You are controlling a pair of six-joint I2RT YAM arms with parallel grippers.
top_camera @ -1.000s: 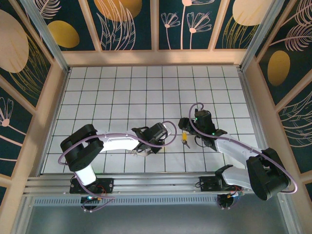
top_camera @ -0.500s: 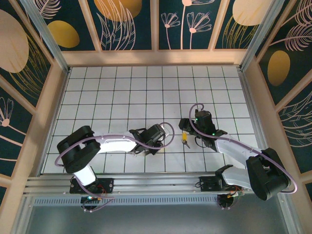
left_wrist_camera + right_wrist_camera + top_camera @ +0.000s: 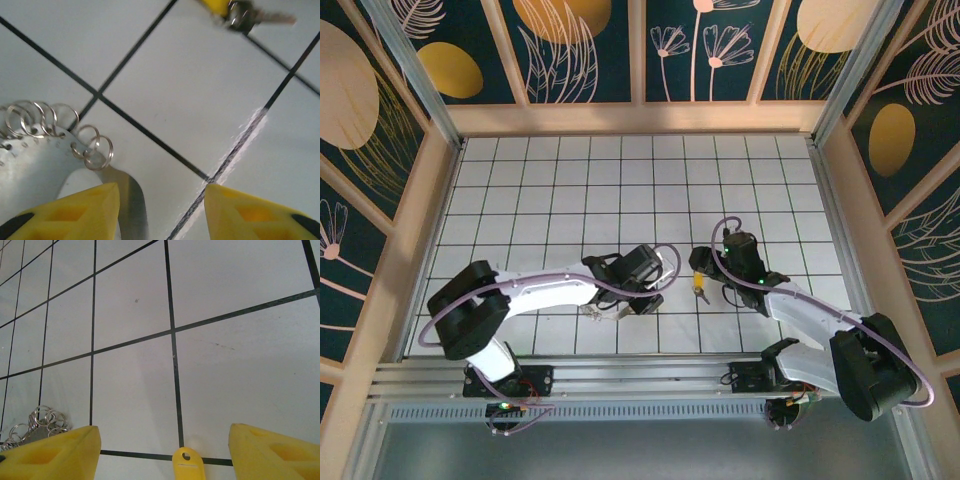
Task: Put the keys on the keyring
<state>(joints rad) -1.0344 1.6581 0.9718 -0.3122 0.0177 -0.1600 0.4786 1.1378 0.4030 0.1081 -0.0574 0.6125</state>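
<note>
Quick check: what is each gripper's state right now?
The left gripper is open, holding nothing; the keyring lies beside it.
The right gripper is open; the key lies between its jaws, ungripped.

The keyring (image 3: 52,135) lies on the surface (image 3: 560,190), at the left jaws. The key (image 3: 700,285) lies to its right, apart, between the right jaws.

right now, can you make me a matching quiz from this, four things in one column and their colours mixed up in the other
Things:
1 key
2 keyring
3 table
4 back wall

Colours:
a white with dark grid lines
b yellow head
c dark blue with flower drawings
d silvery loops

Pairs: 1-b, 2-d, 3-a, 4-c
</note>
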